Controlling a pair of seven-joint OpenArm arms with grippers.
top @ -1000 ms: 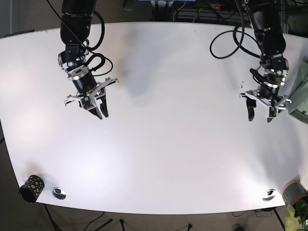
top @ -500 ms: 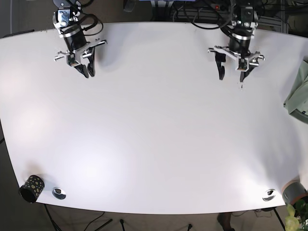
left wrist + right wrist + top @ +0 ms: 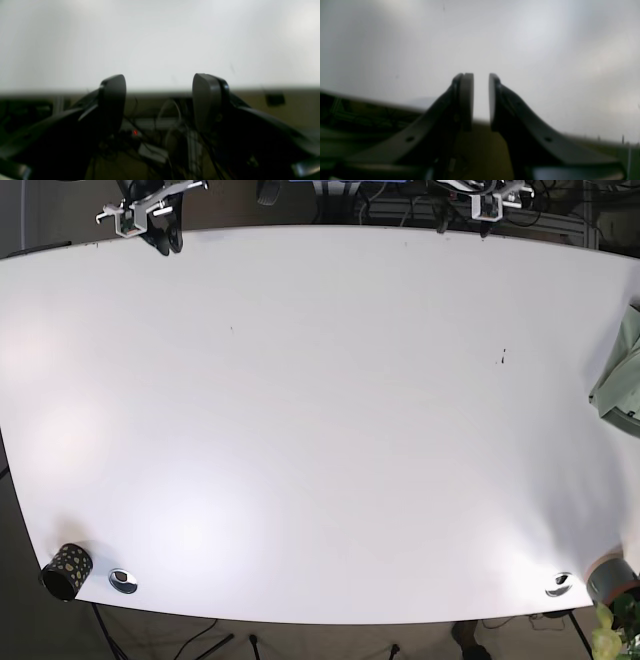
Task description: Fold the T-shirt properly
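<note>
Both arms have pulled back to the far edge of the white table. T-shirt sits bunched at my table's edge, untouched. Left gripper gapes wide, right gripper nearly closed, both empty, parked clear.

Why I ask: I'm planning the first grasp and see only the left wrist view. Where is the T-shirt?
Observer: The T-shirt, pale green, lies at the right edge of the table in the base view, partly out of frame.
Operator: Which arm is nearer?
Observer: The left gripper, at the table's far edge on that same side.
Operator: And the right gripper?
Observer: The right gripper holds nothing; its jaws stand a narrow gap apart.
</note>
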